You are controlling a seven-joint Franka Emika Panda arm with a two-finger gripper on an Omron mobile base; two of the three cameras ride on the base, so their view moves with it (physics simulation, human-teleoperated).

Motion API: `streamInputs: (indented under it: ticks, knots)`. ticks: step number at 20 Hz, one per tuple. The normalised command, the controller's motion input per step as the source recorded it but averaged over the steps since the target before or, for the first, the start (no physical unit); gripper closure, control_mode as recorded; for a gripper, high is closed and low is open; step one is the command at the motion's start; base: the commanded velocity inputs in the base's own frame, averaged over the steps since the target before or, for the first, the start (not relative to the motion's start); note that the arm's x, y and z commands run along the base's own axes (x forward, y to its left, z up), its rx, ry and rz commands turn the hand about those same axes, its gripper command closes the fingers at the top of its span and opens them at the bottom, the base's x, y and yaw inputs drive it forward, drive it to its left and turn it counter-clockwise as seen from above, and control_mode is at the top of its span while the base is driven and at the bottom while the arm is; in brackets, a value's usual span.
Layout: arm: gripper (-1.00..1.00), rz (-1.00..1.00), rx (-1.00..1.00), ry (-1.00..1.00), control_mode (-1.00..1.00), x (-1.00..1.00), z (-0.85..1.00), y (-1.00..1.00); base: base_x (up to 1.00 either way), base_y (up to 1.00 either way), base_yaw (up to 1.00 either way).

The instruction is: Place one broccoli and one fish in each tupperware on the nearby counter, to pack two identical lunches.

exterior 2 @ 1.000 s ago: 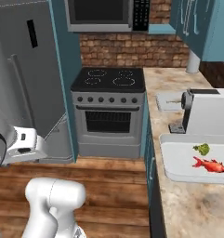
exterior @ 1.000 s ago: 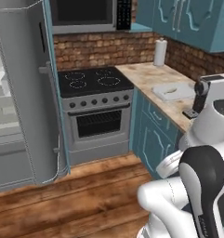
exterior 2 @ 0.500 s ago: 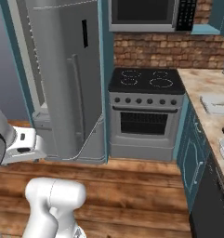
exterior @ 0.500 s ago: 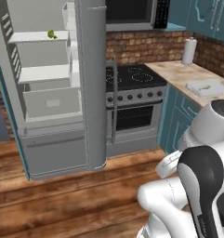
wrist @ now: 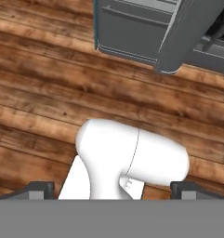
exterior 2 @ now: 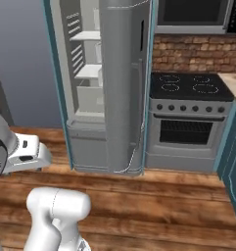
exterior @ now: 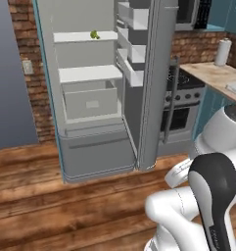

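Observation:
A small green broccoli (exterior: 94,34) lies on an upper shelf of the open fridge (exterior: 90,98). The beige counter (exterior: 211,73) runs along the right, and a pale tupperware (exterior: 235,88) shows at its near edge, cut off by the frame. The fish is out of view. In the hand view my gripper (wrist: 112,189) is open, its two dark fingertips (wrist: 39,188) far apart and nothing between them. It points down at the wooden floor in front of the fridge, far from the broccoli.
The fridge door (exterior 2: 123,88) stands swung open between the fridge and the stove (exterior 2: 188,117). A paper towel roll (exterior: 222,51) stands at the back of the counter. Wooden floor (wrist: 48,79) lies in front of the fridge. My own white arm fills the lower right of the left base view.
The base has turned left, so both base views swung from the stove and counter to the open fridge. The gripper stays open.

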Motion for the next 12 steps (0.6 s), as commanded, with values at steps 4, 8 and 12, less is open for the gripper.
streamInputs:
  ticks: [4, 8, 12]
  knots:
    - [-1.0, 0.0, 0.0, 0.0, 1.0, 0.0, 0.0, 0.0, 0.29, 0.98, -0.04]
    - [-1.0, 0.0, 0.0, 0.0, 1.0, 0.0, 0.0, 0.0, 0.92, 0.25, -0.13]
    - [-1.0, 0.0, 0.0, 0.0, 1.0, 0.0, 0.0, 0.0, 1.0, 0.02, -0.11]
